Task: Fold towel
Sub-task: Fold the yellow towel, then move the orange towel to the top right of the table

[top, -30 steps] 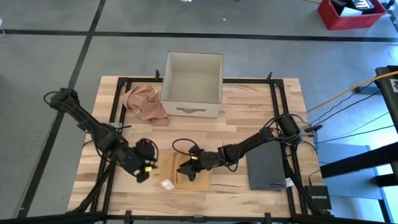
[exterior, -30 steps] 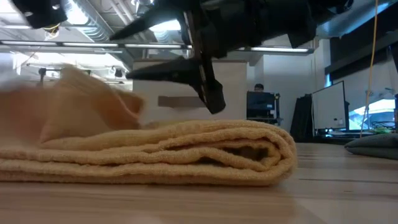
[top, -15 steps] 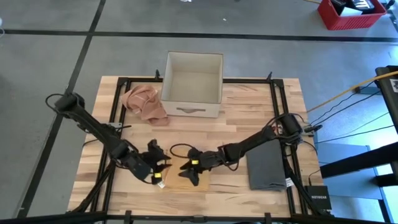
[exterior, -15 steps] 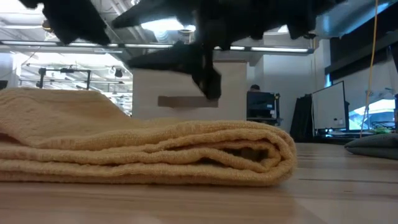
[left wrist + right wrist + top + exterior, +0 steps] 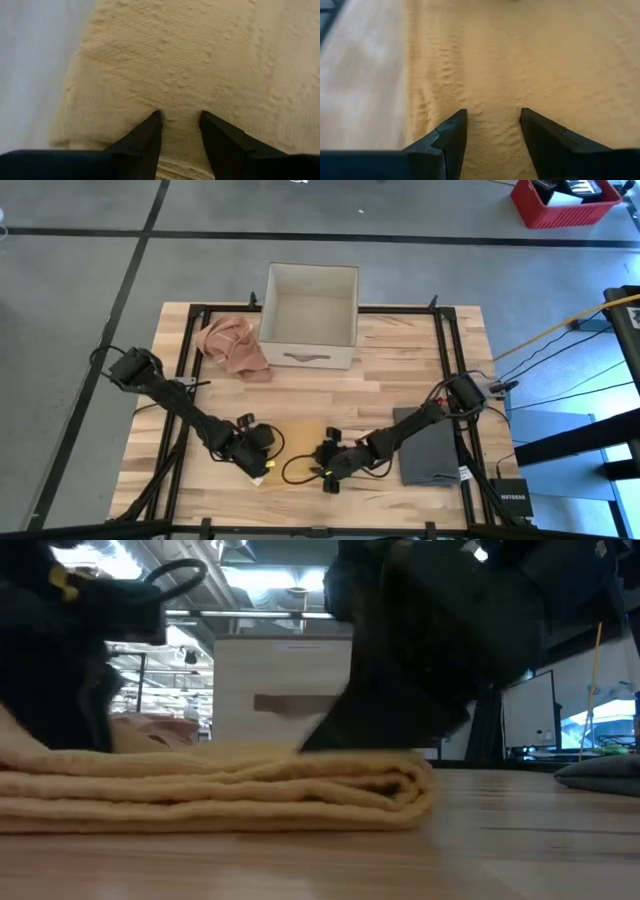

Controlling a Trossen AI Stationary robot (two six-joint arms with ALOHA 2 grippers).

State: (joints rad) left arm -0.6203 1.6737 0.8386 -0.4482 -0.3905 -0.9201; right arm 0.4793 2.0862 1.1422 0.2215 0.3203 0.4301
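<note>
A: While both grippers are pressing down at the near edge of the table (image 5: 400, 370), where is the towel lying?

B: The yellow towel (image 5: 215, 790) is lying folded flat near the table's front edge, between the two arms. In the high view both wrists are covering only its sides.

A: What is the left gripper (image 5: 180, 117) doing?

B: Its fingers are standing partly apart, tips digging into the towel with the cloth lying unpinched between them. The right gripper (image 5: 492, 115) is standing somewhat wider, fingertips resting on the cloth; whether it is gripping a fold cannot be told.

A: What is hard to make out?

B: In the low view the arms are showing only as dark shapes over the towel, hiding its far side.

A: And farther back?

B: A grey cloth (image 5: 432, 448) is lying beside the right arm. Beyond, a pink cloth (image 5: 232, 345) is sitting crumpled beside an open box (image 5: 308, 320) at the far edge.
</note>
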